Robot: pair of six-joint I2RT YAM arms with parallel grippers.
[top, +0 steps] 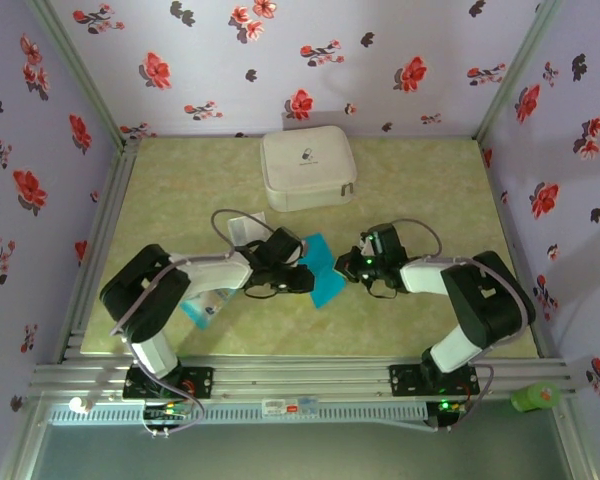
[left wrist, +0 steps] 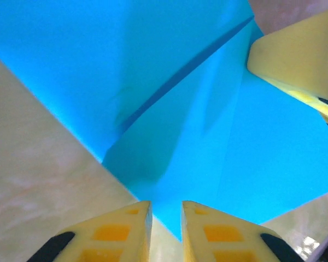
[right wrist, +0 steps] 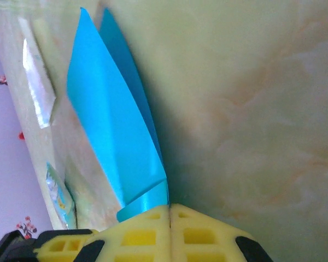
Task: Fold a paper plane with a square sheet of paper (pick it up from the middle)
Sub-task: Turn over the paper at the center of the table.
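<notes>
The square sheet of paper [top: 326, 287] is bright blue and lies mid-table between my two grippers, folded over along a crease. In the right wrist view the folded sheet [right wrist: 109, 109] stands up on edge, and my right gripper [right wrist: 169, 205] is shut on its near corner. In the left wrist view the blue sheet [left wrist: 208, 136] spreads just ahead of my left gripper [left wrist: 166, 203]. Its jaws stand a little apart, with one paper corner reaching into the gap and the table showing through. A right finger [left wrist: 295, 60] touches the sheet's far edge.
A white zipped case [top: 307, 168] sits at the back centre. A small whitish translucent square [top: 245, 228] lies behind the left arm, and a pale blue-and-white packet [top: 202, 308] lies beside it. The table's right half is bare green surface [top: 460, 200].
</notes>
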